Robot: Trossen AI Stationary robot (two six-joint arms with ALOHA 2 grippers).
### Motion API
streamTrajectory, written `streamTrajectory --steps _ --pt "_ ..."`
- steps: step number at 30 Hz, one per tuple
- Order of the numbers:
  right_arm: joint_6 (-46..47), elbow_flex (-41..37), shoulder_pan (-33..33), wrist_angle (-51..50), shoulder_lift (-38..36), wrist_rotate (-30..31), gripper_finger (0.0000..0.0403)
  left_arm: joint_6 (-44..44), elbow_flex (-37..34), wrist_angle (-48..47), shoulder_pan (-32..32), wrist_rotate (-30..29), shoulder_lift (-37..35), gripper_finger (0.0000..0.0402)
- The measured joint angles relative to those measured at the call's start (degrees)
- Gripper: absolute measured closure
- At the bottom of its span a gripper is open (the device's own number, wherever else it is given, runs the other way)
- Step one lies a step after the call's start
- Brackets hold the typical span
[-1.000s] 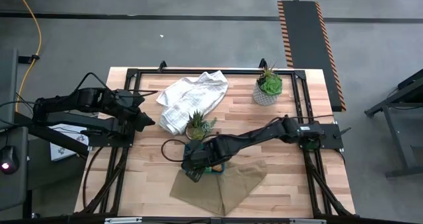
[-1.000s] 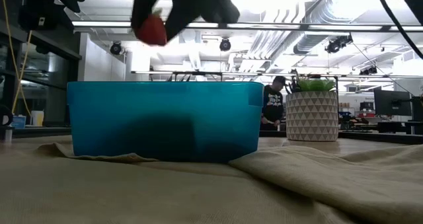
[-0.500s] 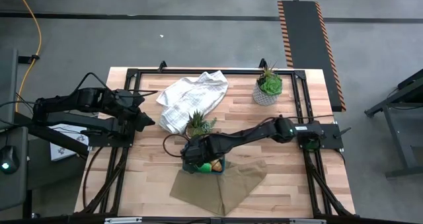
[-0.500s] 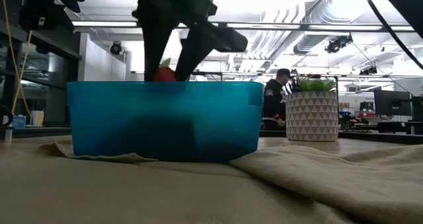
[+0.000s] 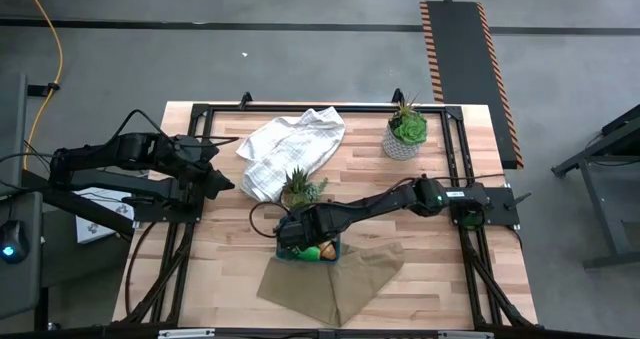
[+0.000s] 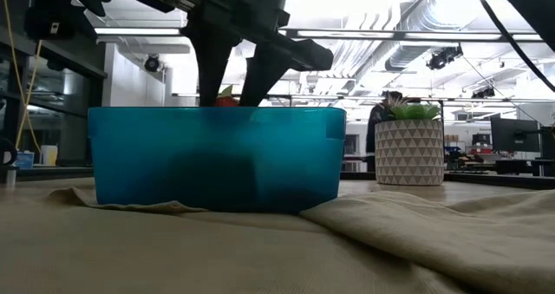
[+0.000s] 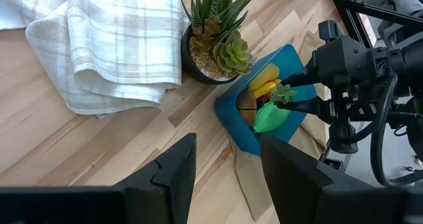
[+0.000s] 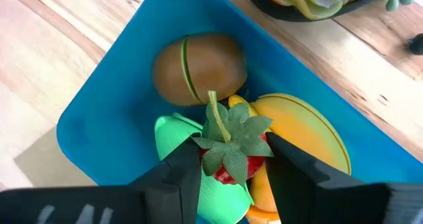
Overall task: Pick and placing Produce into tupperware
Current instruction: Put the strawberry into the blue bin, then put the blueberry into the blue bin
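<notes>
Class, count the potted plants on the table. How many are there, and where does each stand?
2. One small plant stands mid-table, right behind the tupperware and beside the white towel. The other, in a patterned white pot, stands near the far right corner. None seems hidden.

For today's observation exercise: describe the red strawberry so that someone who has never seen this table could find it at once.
Find the shallow teal-blue plastic container on the tan cloth, beside the small potted succulent. Inside it, the right gripper has its fingers on either side of the red toy strawberry. Its leafy green cap sets it apart from the brown kiwi, yellow banana and green pepper.
</notes>
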Motion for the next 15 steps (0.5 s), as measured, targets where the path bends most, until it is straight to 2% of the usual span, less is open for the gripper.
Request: streamTrajectory --steps 4,11,15 --pt "0.0 0.0 -0.2 0.1 0.0 -0.1 0.0254 0.0 0.0 0.0 0.0 -0.3 0.0 0.0245" --pt "-1.1 0.0 -0.2 1.0 -0.3 1.1 0.0189 0.7 0.0 0.0 0.0 -1.5 0.0 0.0245" --pt "-1.8 0.1 0.0 0.9 -1.0 1.1 0.0176 2.0 0.0 -0.1 0.0 -1.5 0.0 0.0245"
